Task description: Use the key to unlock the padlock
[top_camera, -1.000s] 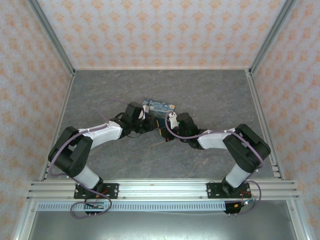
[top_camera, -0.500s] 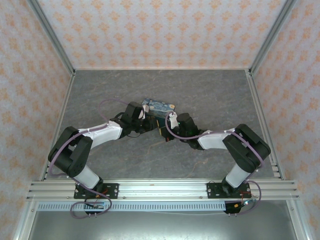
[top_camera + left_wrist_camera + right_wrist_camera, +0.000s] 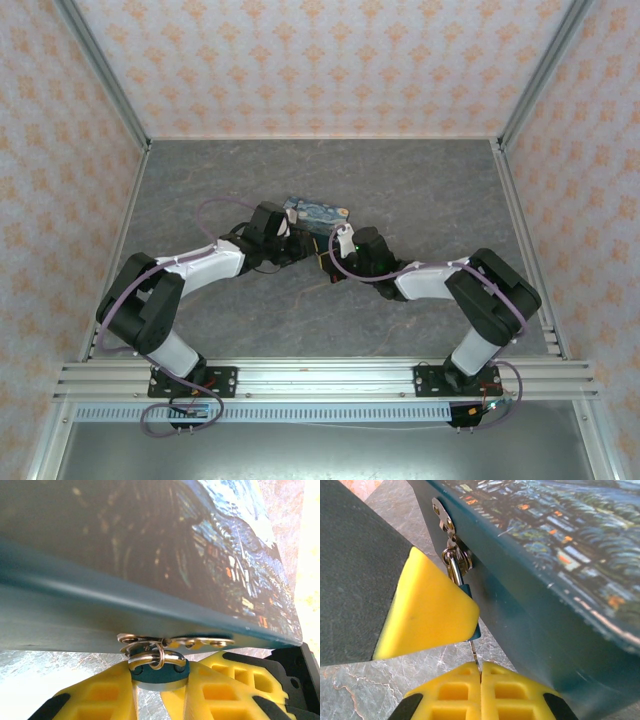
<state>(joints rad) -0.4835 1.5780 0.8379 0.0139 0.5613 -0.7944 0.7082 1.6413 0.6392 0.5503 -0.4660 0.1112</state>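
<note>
Padlock [image 3: 160,676] hangs off the box [image 3: 150,555], inside the left gripper [image 3: 159,687].

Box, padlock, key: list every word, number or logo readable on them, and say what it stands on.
None readable.
The box carries only a painted night-sky print, no lettering.
The padlock and key show no legible marks from these angles.

Both arms bend inward, wrists nearly meeting; left gripper [image 3: 159,678] pinches narrowly, right gripper [image 3: 481,673] is squeezed tight.
</note>
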